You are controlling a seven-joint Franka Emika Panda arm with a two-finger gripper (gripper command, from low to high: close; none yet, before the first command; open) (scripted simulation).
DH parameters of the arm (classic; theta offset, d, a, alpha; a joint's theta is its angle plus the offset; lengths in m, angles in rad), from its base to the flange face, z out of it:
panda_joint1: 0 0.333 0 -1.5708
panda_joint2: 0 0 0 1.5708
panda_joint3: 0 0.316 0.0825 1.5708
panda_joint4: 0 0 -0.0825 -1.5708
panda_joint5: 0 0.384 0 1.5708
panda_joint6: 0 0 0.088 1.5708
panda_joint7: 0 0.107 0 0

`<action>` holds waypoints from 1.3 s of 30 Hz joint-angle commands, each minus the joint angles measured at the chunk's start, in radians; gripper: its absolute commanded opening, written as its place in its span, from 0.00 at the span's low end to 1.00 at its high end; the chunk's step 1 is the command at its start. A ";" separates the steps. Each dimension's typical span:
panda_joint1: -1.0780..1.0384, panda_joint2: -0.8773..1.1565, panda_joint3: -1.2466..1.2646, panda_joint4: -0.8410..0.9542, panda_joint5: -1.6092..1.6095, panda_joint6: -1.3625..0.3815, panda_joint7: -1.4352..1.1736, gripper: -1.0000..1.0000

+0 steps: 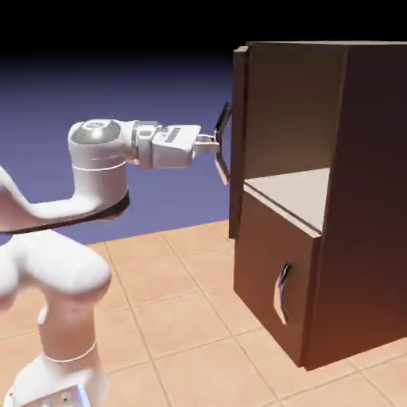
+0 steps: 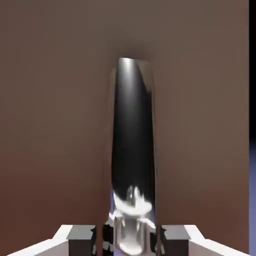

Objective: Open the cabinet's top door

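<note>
The cabinet's (image 1: 374, 199) right side is cut off — and the handle's (image 2: 132, 135) lower end runs out of the hand view.

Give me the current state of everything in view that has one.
Gripper: closed on the top door's handle
Top door: open, swung out from the cabinet
Top door's handle: between the fingertips
Lower door: shut
Upper compartment: exposed

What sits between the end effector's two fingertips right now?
The top door's handle: in the hand view it runs down between the end effector's tips, which stand closed on it.
</note>
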 commanded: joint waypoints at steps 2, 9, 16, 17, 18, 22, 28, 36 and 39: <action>0.003 0.006 0.073 -0.001 0.069 -0.054 0.007 0.00; 0.008 0.079 0.326 0.039 0.305 -0.246 0.046 0.00; -0.042 0.232 0.580 0.155 0.534 -0.460 0.107 0.00; -0.058 0.259 0.616 0.179 0.565 -0.493 0.117 0.00; -0.075 0.287 0.652 0.205 0.595 -0.526 0.127 0.00; -0.169 0.404 0.797 0.326 0.704 -0.664 0.168 0.00; -0.367 0.569 1.014 0.538 0.825 -0.872 0.224 0.00; -0.657 0.702 1.274 0.787 0.913 -1.084 0.272 0.00; -0.766 0.723 1.363 0.865 0.936 -1.141 0.278 0.00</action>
